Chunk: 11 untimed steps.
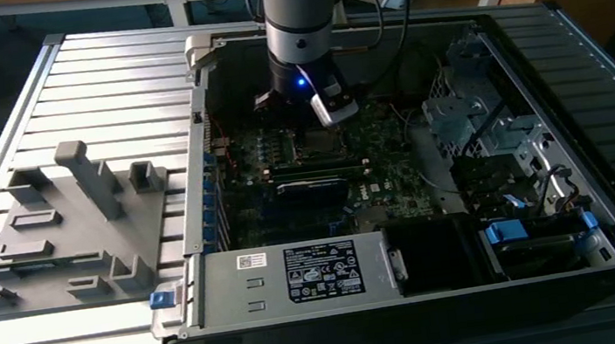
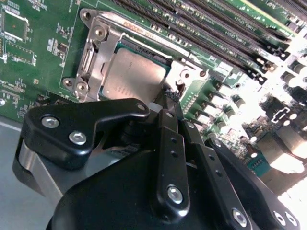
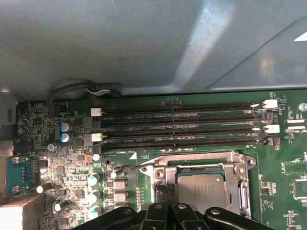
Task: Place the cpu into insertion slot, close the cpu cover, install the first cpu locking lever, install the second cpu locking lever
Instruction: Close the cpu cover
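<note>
Inside the computer case (image 1: 304,339) on the desk (image 1: 95,66), I see my gripper (image 2: 169,96), fingers together, at the edge of the cpu cover (image 3: 238,182) over the cpu (image 2: 132,76).

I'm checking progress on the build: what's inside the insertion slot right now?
The cpu sits there, its silver-grey face showing through the cut-out of the cpu cover. The claw hides one edge of the chip, and whatever lies beneath the chip is covered.
</note>
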Available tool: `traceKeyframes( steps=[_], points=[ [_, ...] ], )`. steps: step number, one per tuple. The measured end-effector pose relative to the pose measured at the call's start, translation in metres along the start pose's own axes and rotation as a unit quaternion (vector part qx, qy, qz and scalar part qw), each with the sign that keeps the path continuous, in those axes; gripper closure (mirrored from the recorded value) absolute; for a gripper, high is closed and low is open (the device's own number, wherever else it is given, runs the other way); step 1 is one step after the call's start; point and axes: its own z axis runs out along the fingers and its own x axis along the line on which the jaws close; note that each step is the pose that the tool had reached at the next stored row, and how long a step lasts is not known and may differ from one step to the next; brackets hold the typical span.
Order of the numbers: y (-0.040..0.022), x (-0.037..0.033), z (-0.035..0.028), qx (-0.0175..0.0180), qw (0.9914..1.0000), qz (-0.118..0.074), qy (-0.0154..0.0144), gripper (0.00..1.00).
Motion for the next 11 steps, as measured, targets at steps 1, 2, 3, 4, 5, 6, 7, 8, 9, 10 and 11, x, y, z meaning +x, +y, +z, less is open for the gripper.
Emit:
traceKeyframes(
  steps=[1, 2, 3, 4, 5, 6, 7, 8, 9, 10, 11],
  points=[
    [-0.0001, 0.0001, 0.0003, 0.0001, 1.0, 0.0, 0.0, 0.89],
    [-0.0001, 0.0001, 0.0004, 0.0002, 1.0, 0.0, 0.0001, 0.89],
    [-0.0001, 0.0001, 0.0004, 0.0003, 1.0, 0.0, 0.0001, 0.89],
    [-0.0001, 0.0001, 0.0005, 0.0002, 1.0, 0.0, 0.0001, 0.89],
    [-0.0001, 0.0001, 0.0006, 0.0002, 1.0, 0.0, 0.0001, 0.89],
    [-0.0001, 0.0001, 0.0011, 0.0002, 1.0, 0.0, 0.0001, 0.89],
    [-0.0002, 0.0002, 0.0016, 0.0004, 1.0, 0.0, 0.0002, 0.89],
    [-0.0003, 0.0002, 0.002, 0.0006, 1.0, 0.0, 0.0003, 0.89],
    [-0.0003, 0.0002, 0.0021, 0.0006, 1.0, 0.0, 0.0003, 0.89],
    [-0.0003, 0.0002, 0.0022, 0.0005, 1.0, 0.0, 0.0002, 0.89],
    [-0.0002, 0.0001, 0.0023, 0.0004, 1.0, 0.0, 0.0002, 0.89]
  ],
)
